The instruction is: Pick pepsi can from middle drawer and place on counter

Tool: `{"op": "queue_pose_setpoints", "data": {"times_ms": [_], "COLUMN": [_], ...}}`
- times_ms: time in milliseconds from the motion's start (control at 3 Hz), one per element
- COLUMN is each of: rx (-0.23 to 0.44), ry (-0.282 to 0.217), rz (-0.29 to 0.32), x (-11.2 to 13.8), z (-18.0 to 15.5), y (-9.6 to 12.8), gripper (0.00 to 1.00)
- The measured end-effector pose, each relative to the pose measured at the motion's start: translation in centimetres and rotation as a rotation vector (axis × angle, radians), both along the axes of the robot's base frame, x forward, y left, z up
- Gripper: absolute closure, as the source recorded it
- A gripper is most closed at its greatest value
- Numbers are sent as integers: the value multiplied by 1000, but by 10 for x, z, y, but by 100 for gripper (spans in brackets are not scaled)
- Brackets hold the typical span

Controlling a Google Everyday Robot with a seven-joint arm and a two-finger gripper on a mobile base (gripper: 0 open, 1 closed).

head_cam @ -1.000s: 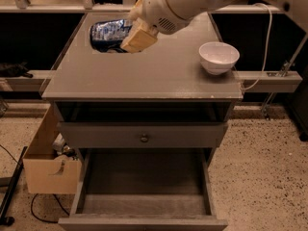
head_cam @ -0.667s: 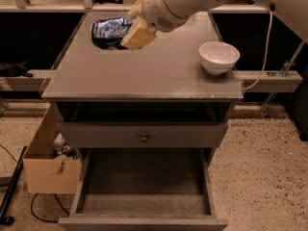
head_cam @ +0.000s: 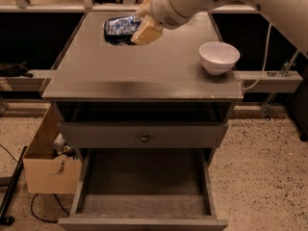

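The pepsi can point(head_cam: 119, 26), blue with silver markings, lies on its side in my gripper point(head_cam: 136, 27) over the far left part of the counter point(head_cam: 144, 76). The tan fingers point(head_cam: 147, 32) are shut on the can's right end. A dark shadow lies under the can; the can does not touch the counter. The middle drawer point(head_cam: 144, 203) stands pulled out at the bottom front, its grey floor bare.
A white bowl point(head_cam: 219, 57) sits near the counter's right edge. A closed drawer front with a round knob point(head_cam: 144, 138) is above the open drawer. A cardboard box point(head_cam: 48, 170) stands on the floor at the left. A cable point(head_cam: 262, 57) hangs at the right.
The gripper with the can has shifted slightly to the right and towards the back of the counter. The bowl and drawers have not moved.
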State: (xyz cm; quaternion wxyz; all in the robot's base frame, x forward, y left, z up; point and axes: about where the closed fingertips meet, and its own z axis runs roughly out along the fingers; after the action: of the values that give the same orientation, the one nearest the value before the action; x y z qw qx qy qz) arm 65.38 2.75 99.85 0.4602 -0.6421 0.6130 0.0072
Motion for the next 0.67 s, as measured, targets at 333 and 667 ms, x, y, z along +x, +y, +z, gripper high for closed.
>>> {"op": "queue_pose_setpoints", "data": {"times_ms": [333, 667], "rx": [-17, -68], "ry": [15, 84], "rz": [-1, -12], "x": [9, 20], "z": [-11, -39], "y": [-10, -23], "gripper": [100, 100]}}
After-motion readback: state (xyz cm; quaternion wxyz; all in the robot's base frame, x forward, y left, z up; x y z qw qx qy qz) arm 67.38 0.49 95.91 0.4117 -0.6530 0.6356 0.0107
